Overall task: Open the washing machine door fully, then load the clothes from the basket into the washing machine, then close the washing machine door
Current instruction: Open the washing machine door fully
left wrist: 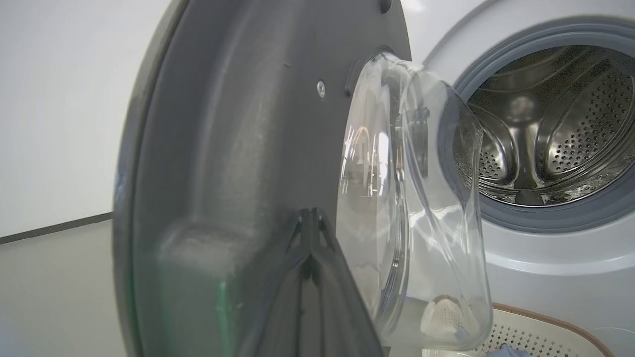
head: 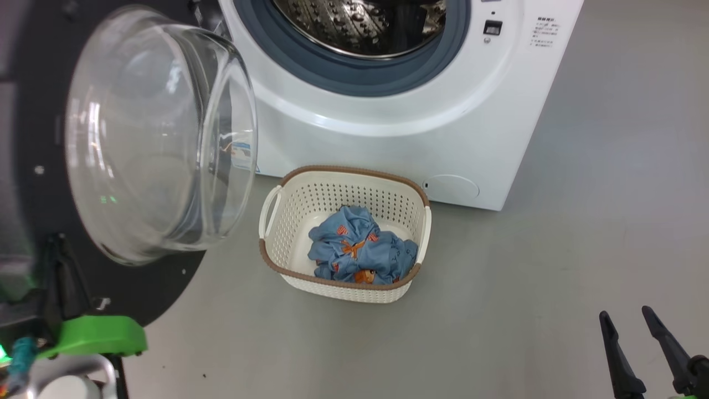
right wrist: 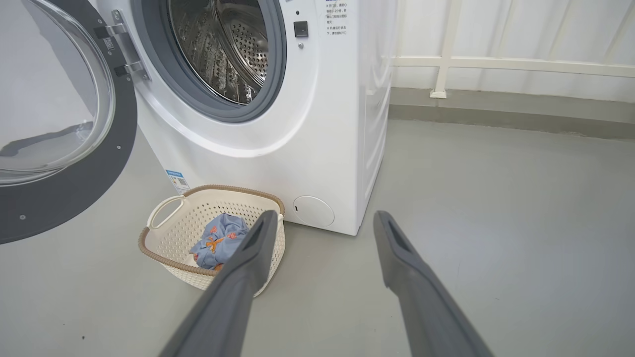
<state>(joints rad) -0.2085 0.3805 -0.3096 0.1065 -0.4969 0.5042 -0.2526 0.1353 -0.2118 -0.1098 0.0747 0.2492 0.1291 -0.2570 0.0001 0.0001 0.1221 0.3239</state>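
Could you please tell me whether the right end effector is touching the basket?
Apart. The head view shows the right end effector open at the lower right, with a wide stretch of bare floor between it and the basket.

I'd call this a bare test room, not a lived-in laundry: the washing machine [right wrist: 317,148] stands alone on a smooth grey floor [right wrist: 496,223]. There's a plain white wall [left wrist: 49,99], a white rail [right wrist: 496,63] and one basket [head: 343,183] on the floor.

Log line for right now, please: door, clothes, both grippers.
door: open | clothes: in basket | drum: no clothes seen | left gripper: shut, by door's inner face | right gripper: open, empty, over floor
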